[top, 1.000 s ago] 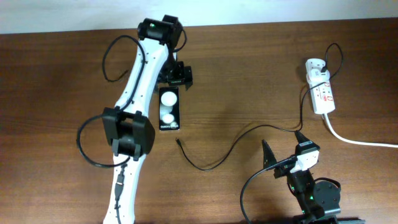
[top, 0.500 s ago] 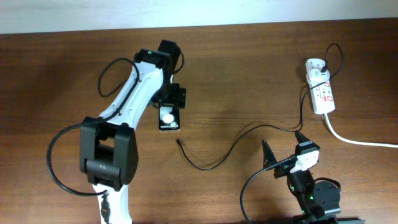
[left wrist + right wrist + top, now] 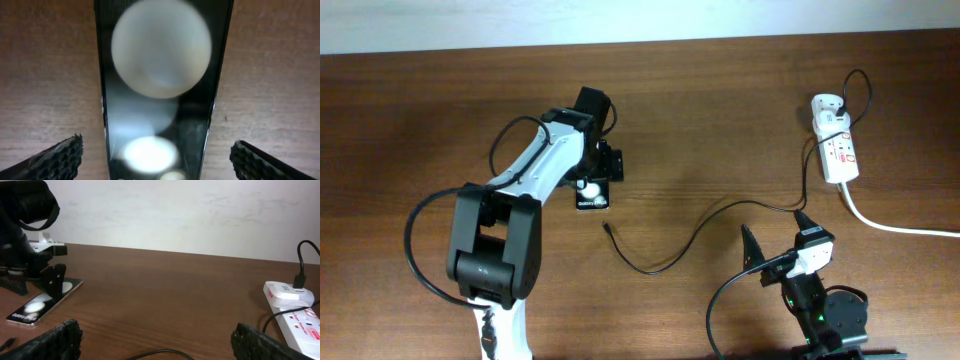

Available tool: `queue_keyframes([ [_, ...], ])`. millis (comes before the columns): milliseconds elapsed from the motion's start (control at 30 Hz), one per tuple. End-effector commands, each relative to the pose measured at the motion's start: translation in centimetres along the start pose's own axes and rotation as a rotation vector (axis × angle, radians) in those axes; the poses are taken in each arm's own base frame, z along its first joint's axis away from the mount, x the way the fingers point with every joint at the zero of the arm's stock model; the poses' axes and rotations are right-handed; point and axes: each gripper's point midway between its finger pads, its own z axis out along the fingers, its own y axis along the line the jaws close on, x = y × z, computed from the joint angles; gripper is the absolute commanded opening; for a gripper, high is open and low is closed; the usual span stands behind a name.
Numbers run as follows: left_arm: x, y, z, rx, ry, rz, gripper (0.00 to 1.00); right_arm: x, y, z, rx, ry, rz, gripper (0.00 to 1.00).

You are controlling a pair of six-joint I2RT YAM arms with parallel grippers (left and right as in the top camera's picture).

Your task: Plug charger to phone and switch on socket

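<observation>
The phone [image 3: 592, 200] lies flat on the bench [image 3: 720, 120], left of centre. It is a glossy black slab with at least three white circles and tiny white text at its near end. The left fingers [image 3: 57, 160] stand wide, one on each side of it, with bare bench in both gaps. The charger [image 3: 648, 271] has its connector tip [image 3: 608, 229] lying just near of the phone, not touching it. Its thin black cable runs right to a white plug adapter [image 3: 826, 104] seated in the socket [image 3: 841, 155] at far right. The right fingers [image 3: 55, 342] gape wide and hold nothing.
</observation>
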Motion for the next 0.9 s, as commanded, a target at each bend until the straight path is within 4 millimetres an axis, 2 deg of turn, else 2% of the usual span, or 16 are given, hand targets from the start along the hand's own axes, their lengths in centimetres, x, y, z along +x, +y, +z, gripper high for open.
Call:
queue_keyframes([
  [0, -0.2, -0.1, -0.3, 0.014, -0.028, -0.05, 0.99, 0.2, 0.2, 0.0, -0.011, 0.0, -0.003, 0.99],
  [67, -0.4, 0.5, 0.0, -0.019, -0.045, -0.095, 0.99, 0.2, 0.2, 0.0, -0.011, 0.0, -0.003, 0.99],
  [200, -0.7, 0.3, 0.6, -0.006, -0.063, -0.096, 0.99, 0.2, 0.2, 0.0, -0.011, 0.0, -0.003, 0.99],
  [400, 0.0, 0.2, 1.9, 0.012, -0.056, -0.087, 0.99, 0.2, 0.2, 0.0, -0.011, 0.0, -0.003, 0.99],
  [633, 0.8, 0.4, 4.2, -0.009, -0.01, 0.028, 0.99, 0.2, 0.2, 0.0, -0.011, 0.0, -0.003, 0.99],
  [867, 0.6, 0.3, 4.2, -0.007, -0.019, 0.073, 0.99, 0.2, 0.2, 0.0, -0.011, 0.0, -0.003, 0.99],
])
